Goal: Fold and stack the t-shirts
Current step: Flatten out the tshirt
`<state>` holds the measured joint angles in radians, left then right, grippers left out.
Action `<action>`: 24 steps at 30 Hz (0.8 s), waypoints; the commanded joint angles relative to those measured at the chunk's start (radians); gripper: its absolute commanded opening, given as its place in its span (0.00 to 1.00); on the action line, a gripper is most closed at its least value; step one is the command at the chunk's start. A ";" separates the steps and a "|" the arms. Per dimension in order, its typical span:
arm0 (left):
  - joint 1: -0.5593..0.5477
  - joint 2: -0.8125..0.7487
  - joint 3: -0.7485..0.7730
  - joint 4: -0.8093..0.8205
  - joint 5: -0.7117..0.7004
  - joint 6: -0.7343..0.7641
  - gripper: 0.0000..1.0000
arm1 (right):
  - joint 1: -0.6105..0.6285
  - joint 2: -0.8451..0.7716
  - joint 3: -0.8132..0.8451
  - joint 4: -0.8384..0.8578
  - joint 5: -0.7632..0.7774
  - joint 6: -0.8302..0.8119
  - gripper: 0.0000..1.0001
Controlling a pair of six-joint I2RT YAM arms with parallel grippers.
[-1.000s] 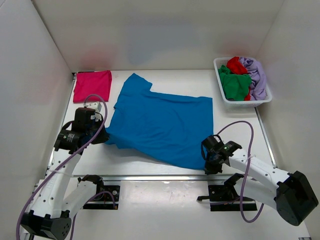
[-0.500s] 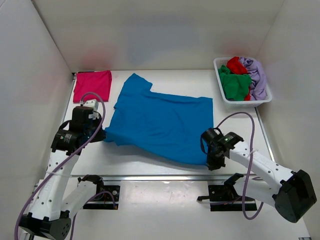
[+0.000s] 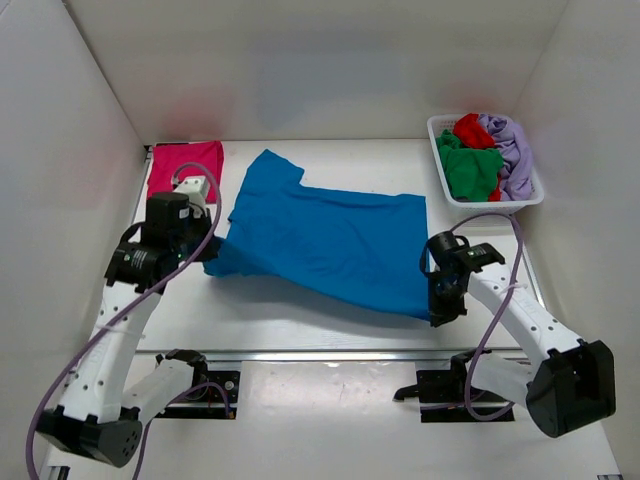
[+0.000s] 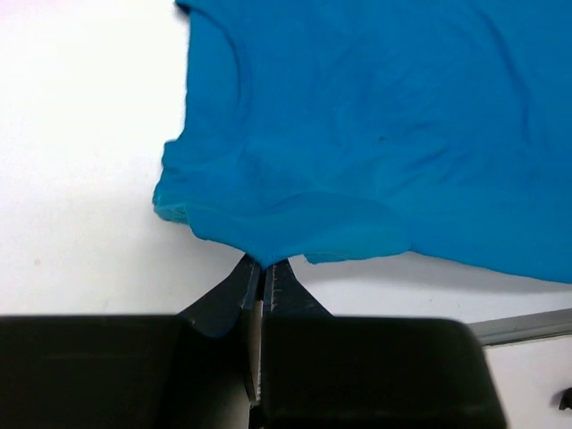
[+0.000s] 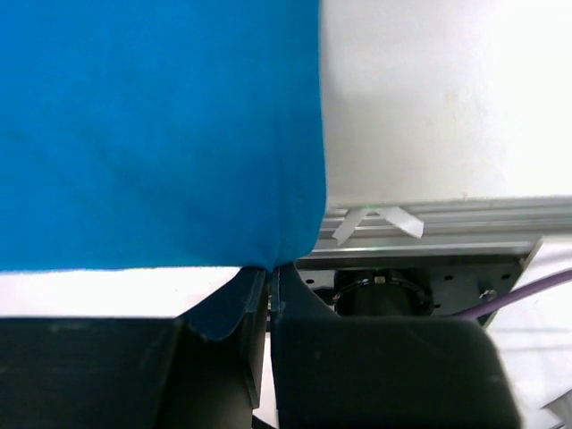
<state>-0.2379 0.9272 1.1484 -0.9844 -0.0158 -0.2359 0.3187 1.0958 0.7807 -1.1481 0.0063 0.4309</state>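
A bright blue t-shirt [image 3: 320, 240] lies spread across the middle of the table, its near edge lifted. My left gripper [image 3: 207, 256] is shut on its near left sleeve corner [image 4: 259, 255]. My right gripper [image 3: 437, 313] is shut on its near right hem corner [image 5: 273, 259] and holds it up. A folded magenta-pink t-shirt [image 3: 184, 168] lies flat at the back left. Green [image 3: 470, 170], red [image 3: 472, 130] and lavender [image 3: 512, 150] shirts are bunched in the basket.
A white lattice basket [image 3: 445, 190] stands at the back right. White walls close the table on the left, back and right. A metal rail [image 3: 330, 353] runs along the near edge, with both arm bases below it.
Both grippers have moved away from the near edge, drawing the blue shirt's near edge back with them. The right gripper has also moved right; the shirt's near right corner has followed.
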 commanded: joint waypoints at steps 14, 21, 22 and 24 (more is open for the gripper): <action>-0.006 0.018 -0.064 0.015 0.128 0.079 0.00 | -0.168 0.232 0.287 0.129 0.014 -0.322 0.00; 0.012 -0.008 -0.076 0.046 0.113 0.070 0.00 | -0.162 0.257 0.263 0.119 -0.054 -0.333 0.00; 0.009 0.002 -0.055 0.044 0.117 0.073 0.00 | -0.153 0.244 0.246 0.110 -0.057 -0.328 0.00; 0.000 0.018 -0.030 0.024 0.083 0.083 0.00 | -0.139 0.214 0.226 0.105 -0.065 -0.317 0.00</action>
<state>-0.2333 0.9379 1.0573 -0.9710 0.0879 -0.1665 0.1631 1.3621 1.0294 -1.0313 -0.0250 0.1223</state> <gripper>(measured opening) 0.104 0.009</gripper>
